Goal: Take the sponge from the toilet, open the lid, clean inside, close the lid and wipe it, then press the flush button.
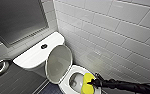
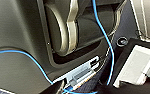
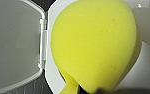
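- The right arm (image 1: 131,85) comes in low from the right of the head view as a dark, nearly level bar reaching left toward the toilet (image 1: 65,86).
- The right gripper (image 1: 92,83) is clamped on the sponge (image 1: 87,82). It pinches the yellow block at its middle, so the sponge bulges above and below the grip.
- The sponge is held over the right side of the bowl (image 1: 75,81), at the rim and just beside the opening. Whether it touches the ceramic I cannot tell.
- In the right wrist view the sponge (image 3: 96,45) looms large and rounded in front of the white rim, with the raised lid (image 3: 14,42) and its hinge (image 3: 42,42) beside it.
- The lid (image 1: 58,62) stands open, tilted back toward the tank, its grey-white inner face turned to the bowl.
- The flush button (image 1: 44,46) sits dark and round in the middle of the flat tank top (image 1: 32,57), left of and beyond the lid.
- A wall of white tiles (image 1: 111,30) runs along the right and far side, close against the toilet.
- The floor (image 1: 21,80) to the near left is dark tile, and a curved metal grab bar (image 1: 1,67) shows at the left edge.
- In the left wrist view a blue cable (image 2: 108,45) trails over dark parts of the robot's body.
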Tool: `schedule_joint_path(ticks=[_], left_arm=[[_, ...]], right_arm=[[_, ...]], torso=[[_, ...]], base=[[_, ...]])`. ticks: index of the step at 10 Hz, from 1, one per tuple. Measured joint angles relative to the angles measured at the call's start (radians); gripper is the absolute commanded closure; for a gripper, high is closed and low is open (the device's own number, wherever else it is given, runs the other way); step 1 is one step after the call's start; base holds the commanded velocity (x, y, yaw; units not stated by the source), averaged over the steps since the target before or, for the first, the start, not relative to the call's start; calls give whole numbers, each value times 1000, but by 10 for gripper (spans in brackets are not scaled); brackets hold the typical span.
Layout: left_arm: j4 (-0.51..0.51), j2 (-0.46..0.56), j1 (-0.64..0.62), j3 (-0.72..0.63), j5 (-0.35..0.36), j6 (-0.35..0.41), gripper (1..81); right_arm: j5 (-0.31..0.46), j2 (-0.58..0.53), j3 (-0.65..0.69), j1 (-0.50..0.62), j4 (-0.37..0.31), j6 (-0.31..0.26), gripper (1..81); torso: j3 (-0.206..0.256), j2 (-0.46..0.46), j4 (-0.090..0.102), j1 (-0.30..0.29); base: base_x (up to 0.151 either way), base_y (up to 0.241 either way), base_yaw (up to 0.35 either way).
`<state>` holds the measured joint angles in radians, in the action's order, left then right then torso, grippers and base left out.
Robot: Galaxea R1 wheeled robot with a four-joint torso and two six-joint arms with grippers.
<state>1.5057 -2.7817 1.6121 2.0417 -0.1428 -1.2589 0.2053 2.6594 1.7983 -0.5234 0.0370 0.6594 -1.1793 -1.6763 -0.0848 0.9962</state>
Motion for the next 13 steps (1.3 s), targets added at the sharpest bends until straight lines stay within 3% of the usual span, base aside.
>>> schedule_joint_path(ticks=[3,7,10,13], left_arm=[[0,0,0,0,0,0,10],[0,0,-2,0,0,0,10],[0,13,-1,0,1,0,10],[0,29,11,0,14,-1,10]], right_arm=[[65,92,108,91,37,0,811],[103,203,283,110,80,-1,811],[71,293,454,109,83,9,811],[-14,355,588,75,76,17,811]], torso=[[0,0,0,0],[0,0,0,0],[0,0,0,0],[0,0,0,0]], base=[[0,0,0],[0,0,0],[0,0,0],[0,0,0]])
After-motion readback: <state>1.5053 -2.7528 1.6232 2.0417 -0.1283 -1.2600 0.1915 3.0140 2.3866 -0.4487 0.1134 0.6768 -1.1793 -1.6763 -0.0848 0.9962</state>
